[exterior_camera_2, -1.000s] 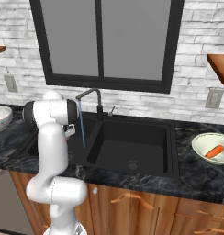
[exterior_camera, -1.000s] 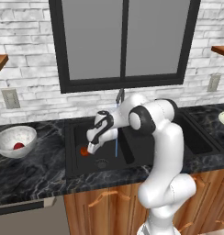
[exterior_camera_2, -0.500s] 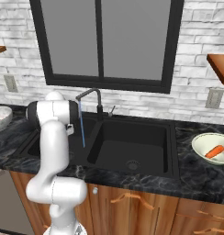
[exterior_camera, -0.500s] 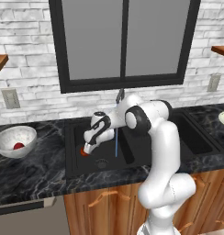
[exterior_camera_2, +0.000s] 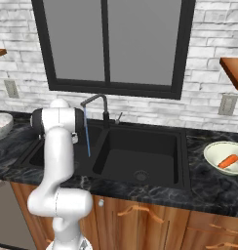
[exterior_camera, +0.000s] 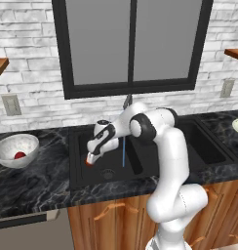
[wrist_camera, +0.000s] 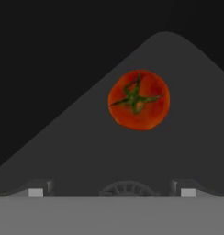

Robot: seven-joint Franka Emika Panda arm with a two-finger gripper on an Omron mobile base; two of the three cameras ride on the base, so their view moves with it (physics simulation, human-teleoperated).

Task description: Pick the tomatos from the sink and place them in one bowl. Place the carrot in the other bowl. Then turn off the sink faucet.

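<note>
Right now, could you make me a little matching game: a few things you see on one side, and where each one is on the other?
Things:
1. carrot
2. tomato
3. claw
4. faucet

Places:
A. on the sink floor
B. open, low in the left basin, over the tomato
C. in the pale bowl on the right counter
D. behind the sink, water running

Pairs: 1-C, 2-A, 3-B, 4-D

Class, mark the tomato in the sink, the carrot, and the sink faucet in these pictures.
tomato in the sink point(wrist_camera: 139, 99), hand view, on its green stem star.
carrot point(exterior_camera_2: 228, 160), right base view, mid-length of its orange body.
sink faucet point(exterior_camera_2: 94, 99), right base view, on its arched spout.
</note>
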